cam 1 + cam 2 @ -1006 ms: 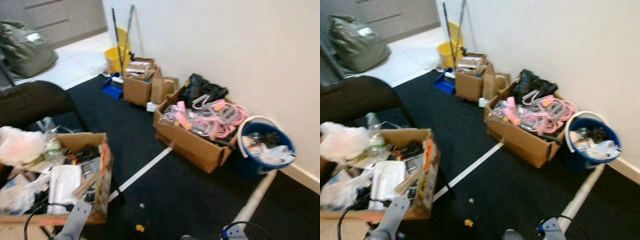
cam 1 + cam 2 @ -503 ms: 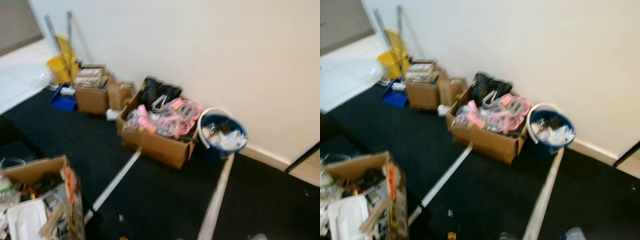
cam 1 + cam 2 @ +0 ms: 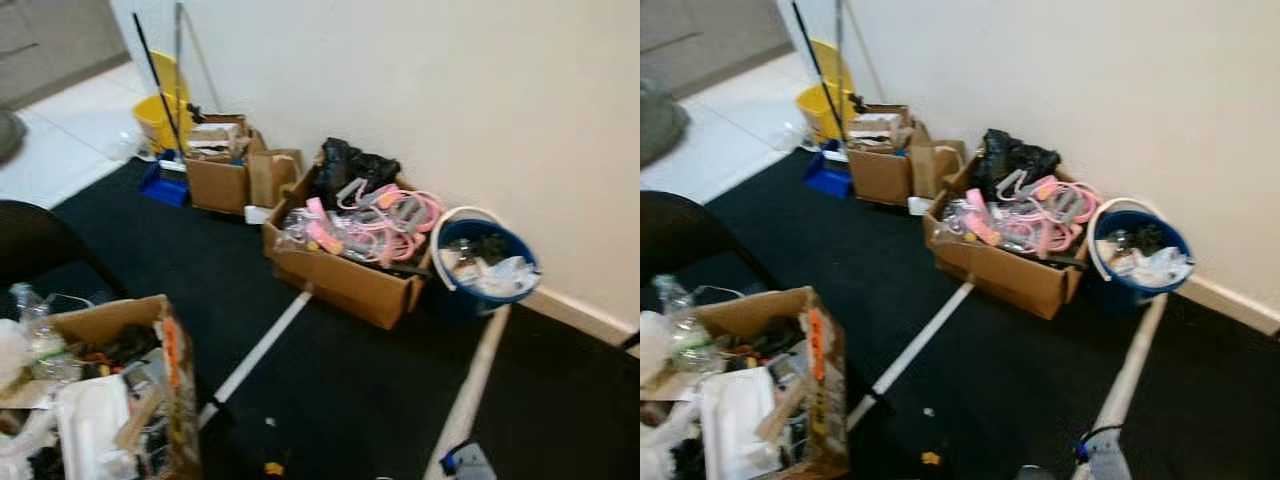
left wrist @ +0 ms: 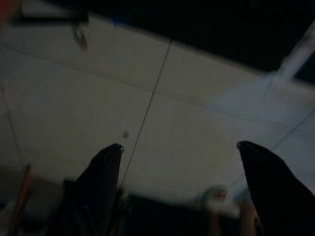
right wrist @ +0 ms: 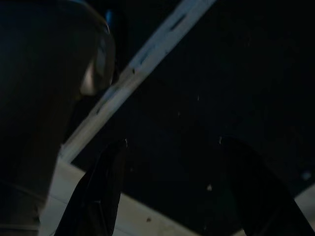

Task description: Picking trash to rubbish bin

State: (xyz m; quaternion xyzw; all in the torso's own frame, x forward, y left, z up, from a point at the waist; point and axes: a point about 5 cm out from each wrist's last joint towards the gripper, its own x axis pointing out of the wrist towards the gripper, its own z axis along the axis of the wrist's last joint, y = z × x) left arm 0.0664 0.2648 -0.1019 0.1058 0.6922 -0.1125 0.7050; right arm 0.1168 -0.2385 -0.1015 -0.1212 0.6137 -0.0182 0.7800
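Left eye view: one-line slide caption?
Cluttered cardboard boxes and a trash-filled blue bucket line the white wall on black carpet.

Soft, slightly blurred; wrist views dark

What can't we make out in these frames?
- Blue bucket contents: blurred in the eye views, items unidentifiable.
- Near box: cut off by the left eye view's edge.
- Floor scrap: too small to identify.
- Left gripper, right gripper: surroundings too dark.
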